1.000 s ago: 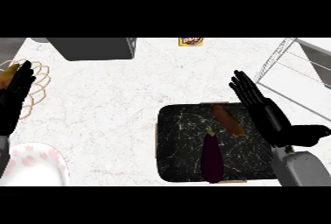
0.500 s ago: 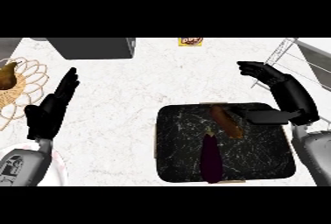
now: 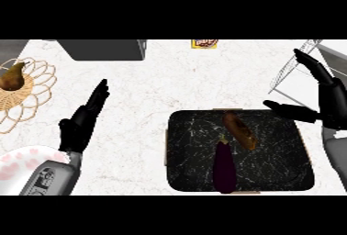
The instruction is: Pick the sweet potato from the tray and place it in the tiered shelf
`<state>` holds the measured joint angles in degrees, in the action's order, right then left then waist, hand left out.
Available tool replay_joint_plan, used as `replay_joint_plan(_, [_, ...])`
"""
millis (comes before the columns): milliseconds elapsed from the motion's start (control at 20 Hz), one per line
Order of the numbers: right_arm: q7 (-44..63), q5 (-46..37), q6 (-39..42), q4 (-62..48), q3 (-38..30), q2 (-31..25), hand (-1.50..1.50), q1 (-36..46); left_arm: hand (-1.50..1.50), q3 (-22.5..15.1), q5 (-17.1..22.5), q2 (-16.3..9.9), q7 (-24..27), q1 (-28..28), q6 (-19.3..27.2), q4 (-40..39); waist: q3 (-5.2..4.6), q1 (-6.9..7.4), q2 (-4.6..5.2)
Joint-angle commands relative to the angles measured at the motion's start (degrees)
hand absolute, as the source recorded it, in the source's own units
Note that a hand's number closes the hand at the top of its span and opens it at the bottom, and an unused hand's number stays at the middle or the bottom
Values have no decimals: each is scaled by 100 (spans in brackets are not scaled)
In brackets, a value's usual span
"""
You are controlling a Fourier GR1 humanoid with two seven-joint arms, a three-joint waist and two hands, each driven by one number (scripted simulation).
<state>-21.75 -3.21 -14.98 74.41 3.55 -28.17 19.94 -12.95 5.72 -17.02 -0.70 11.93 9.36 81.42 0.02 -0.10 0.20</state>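
Note:
A brown sweet potato (image 3: 240, 130) lies in the upper middle of the dark marbled tray (image 3: 284, 170). Just below it lies a dark purple eggplant (image 3: 225, 166). My right hand (image 3: 327, 97) is open at the right edge, raised above the tray's upper right corner, thumb stretched left toward the sweet potato but apart from it. The wire tiered shelf (image 3: 293, 69) stands at the top right, partly behind that hand. My left hand (image 3: 82, 120) is open at the left, fingers straight, holding nothing.
A woven wicker mat (image 3: 30, 98) with a pear (image 3: 11, 77) lies at the far left. A pink-patterned plate (image 3: 17, 163) sits at the lower left. A grey box (image 3: 105, 48) and a small yellow packet (image 3: 204, 43) stand along the far edge.
My right hand has moved right and up, off the tray, uncovering the sweet potato. My left hand has shifted right and inward. The view has tilted slightly.

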Motion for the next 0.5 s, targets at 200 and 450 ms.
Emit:
replay_joint_plan(200, [595,-480,1298,481,614,-849,-150,-79,0,-30,-165,192,-16,-3,42,1,-10,-22,-37])
replay_joint_plan(450, [2363,-1224,1419,1814,1179,-1001,-150,219,0,-16,-246,253,250,-152,1,-197,-16,-42,-44])
